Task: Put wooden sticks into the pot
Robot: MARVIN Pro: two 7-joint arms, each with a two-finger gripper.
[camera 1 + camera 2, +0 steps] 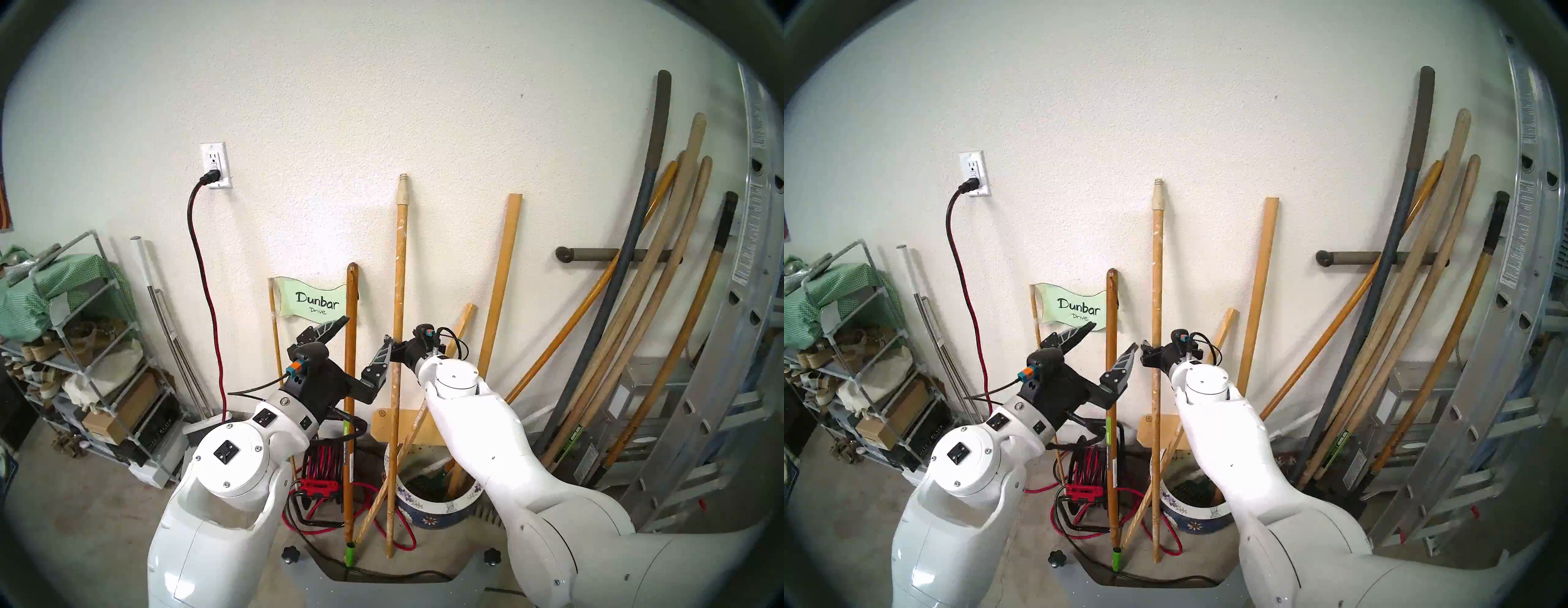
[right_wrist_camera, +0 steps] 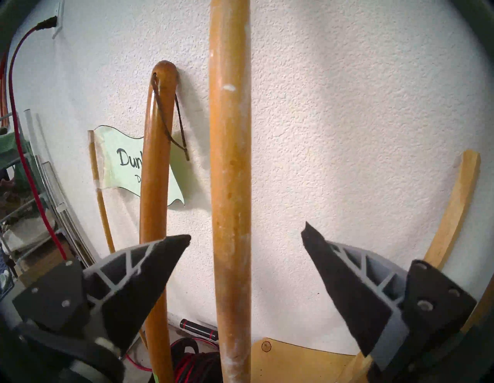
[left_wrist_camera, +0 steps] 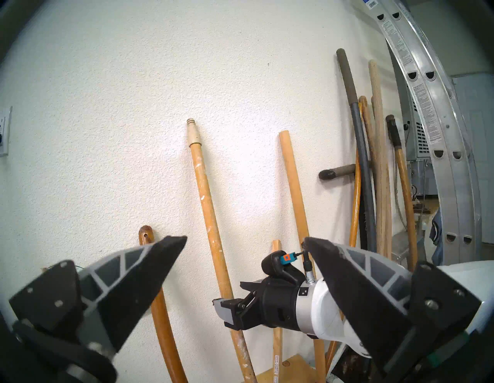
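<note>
The paint-speckled round pole (image 1: pixel 399 263) leans on the wall, its foot on the floor left of the pot (image 1: pixel 428 507). My right gripper (image 2: pixel 246 236) is open with this pole (image 2: pixel 230 187) between its fingers, not pinched. A flat slat (image 1: pixel 505 263) leans right of it, its lower end going down into the blue flowered pot behind my right arm. A shorter slat (image 1: pixel 466 316) slants across to the floor. My left gripper (image 1: pixel 365 335) is open and holds nothing, close to a brown round-topped stick (image 1: pixel 351 305).
A thin stick with a green "Dunbar Drive" flag (image 1: pixel 314 302) stands at the left. A red cord reel (image 1: pixel 324 471) and cables lie on the floor. Garden-tool handles (image 1: pixel 653 297) and a ladder (image 1: pixel 746 339) crowd the right, a shelf rack (image 1: pixel 85 339) the left.
</note>
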